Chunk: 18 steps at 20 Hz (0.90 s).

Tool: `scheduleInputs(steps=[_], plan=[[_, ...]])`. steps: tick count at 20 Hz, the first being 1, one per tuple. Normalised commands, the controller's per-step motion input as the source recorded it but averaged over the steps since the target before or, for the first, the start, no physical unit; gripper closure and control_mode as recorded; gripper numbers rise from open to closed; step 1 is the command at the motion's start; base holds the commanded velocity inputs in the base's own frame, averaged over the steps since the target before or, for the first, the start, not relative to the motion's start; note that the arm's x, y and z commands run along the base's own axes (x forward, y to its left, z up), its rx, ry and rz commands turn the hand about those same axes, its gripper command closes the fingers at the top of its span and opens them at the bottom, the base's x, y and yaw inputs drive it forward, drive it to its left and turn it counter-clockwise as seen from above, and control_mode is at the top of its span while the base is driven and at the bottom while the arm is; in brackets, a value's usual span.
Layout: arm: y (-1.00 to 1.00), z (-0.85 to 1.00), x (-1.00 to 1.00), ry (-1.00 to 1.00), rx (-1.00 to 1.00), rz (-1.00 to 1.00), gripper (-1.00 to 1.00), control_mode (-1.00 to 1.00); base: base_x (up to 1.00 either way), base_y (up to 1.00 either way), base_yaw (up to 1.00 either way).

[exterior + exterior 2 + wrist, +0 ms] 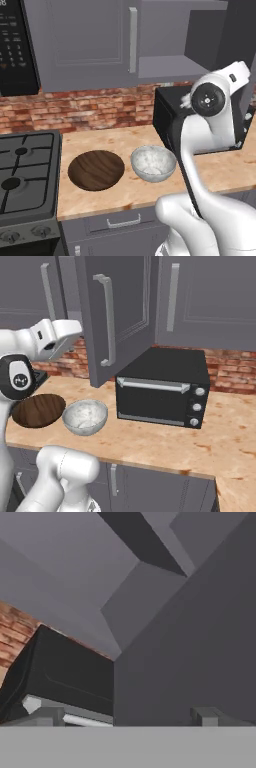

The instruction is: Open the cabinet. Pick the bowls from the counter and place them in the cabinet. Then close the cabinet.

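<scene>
Gripper [125, 717] released, empty, beside the swung-open cabinet door [117, 316]; both bowls [153, 162] lie below and behind it.

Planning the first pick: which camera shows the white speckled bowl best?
The left base view: the white speckled bowl sits unobstructed on the counter, beside the brown bowl. The right base view also shows it whole, but the arm crowds that corner.

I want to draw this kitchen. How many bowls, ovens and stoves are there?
Bowls: 2, a brown wooden bowl and a white speckled bowl
Toaster ovens: 1, the black toaster oven
Stoves: 1, the black gas stove
Total: 4
</scene>
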Motion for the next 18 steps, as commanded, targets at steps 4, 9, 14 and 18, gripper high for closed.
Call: scheduleInputs(steps=[4,9,14,18], plan=[[-0.27,0.0,0.18,0.19,-0.04,-0.2,-1.0,-1.0,0.0,0.0,0.0],[-0.34,0.0,0.03,0.11,-0.02,-0.21,-1.0,-1.0,0.0,0.0,0.0],[-0.42,0.0,0.0,0.07,-0.01,-0.21,-1.0,-1.0,0.0,0.0,0.0],[-0.46,-0.09,0.0,0.01,-0.01,-0.2,-1.0,-1.0,0.0,0.0,0.0]])
